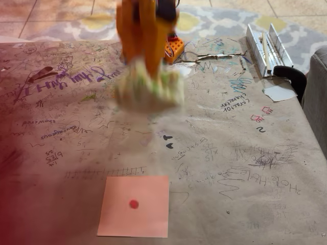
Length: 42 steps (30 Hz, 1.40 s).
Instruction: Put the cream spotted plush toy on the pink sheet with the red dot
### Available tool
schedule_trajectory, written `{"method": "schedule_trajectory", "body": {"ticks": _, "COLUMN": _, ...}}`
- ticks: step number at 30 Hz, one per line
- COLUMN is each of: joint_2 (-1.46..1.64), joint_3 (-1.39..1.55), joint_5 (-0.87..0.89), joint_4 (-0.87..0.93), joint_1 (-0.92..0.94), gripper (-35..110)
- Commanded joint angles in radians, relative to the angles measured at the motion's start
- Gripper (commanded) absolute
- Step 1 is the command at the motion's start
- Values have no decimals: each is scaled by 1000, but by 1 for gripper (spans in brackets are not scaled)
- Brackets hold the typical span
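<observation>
The cream spotted plush toy showed in the fixed view as a smeared cream shape with greenish flecks, apparently off the counter and hanging under the orange arm, well up the picture from the pink sheet with the red dot. The blur suggested it was being carried, most likely toward that sheet, which lay flat and bare near the front edge, its dot uncovered and ready as a target. The gripper was lost in the blur where arm met toy; its fingers could not be made out, yet since the toy hung there it was judged to be closed on the toy's top. The counter was brown paper covered in scribbles, and a white rail with a black clamp sat at its right edge.
</observation>
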Motion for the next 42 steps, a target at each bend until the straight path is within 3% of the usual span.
{"method": "schedule_trajectory", "body": {"ticks": 1, "joint_2": 227, "joint_3": -360, "joint_5": -41, "joint_4": -20, "joint_1": 63, "gripper": 0}}
{"method": "schedule_trajectory", "body": {"ticks": 8, "joint_2": 480, "joint_3": -673, "joint_5": -118, "joint_4": -267, "joint_1": 63, "gripper": 0}}
{"method": "schedule_trajectory", "body": {"ticks": 12, "joint_2": 580, "joint_3": -845, "joint_5": -170, "joint_4": -158, "joint_1": -41, "gripper": 0}}
{"method": "schedule_trajectory", "body": {"ticks": 14, "joint_2": 672, "joint_3": -801, "joint_5": -202, "joint_4": -230, "joint_1": -46, "gripper": 0}}
{"method": "schedule_trajectory", "body": {"ticks": 18, "joint_2": 676, "joint_3": -971, "joint_5": -252, "joint_4": -155, "joint_1": -55, "gripper": 0}}
{"method": "schedule_trajectory", "body": {"ticks": 22, "joint_2": 676, "joint_3": -1089, "joint_5": -272, "joint_4": -198, "joint_1": -84, "gripper": 0}}
{"method": "schedule_trajectory", "body": {"ticks": 25, "joint_2": 676, "joint_3": -1043, "joint_5": -529, "joint_4": -288, "joint_1": -97, "gripper": 0}}
{"method": "schedule_trajectory", "body": {"ticks": 29, "joint_2": 672, "joint_3": -828, "joint_5": -773, "joint_4": -730, "joint_1": -118, "gripper": 0}}
{"method": "schedule_trajectory", "body": {"ticks": 33, "joint_2": 672, "joint_3": -813, "joint_5": -795, "joint_4": -687, "joint_1": -118, "gripper": 0}}
{"method": "schedule_trajectory", "body": {"ticks": 37, "joint_2": 672, "joint_3": -715, "joint_5": -851, "joint_4": -859, "joint_1": -117, "gripper": 0}}
{"method": "schedule_trajectory", "body": {"ticks": 42, "joint_2": 667, "joint_3": -790, "joint_5": -868, "joint_4": -836, "joint_1": -120, "gripper": 0}}
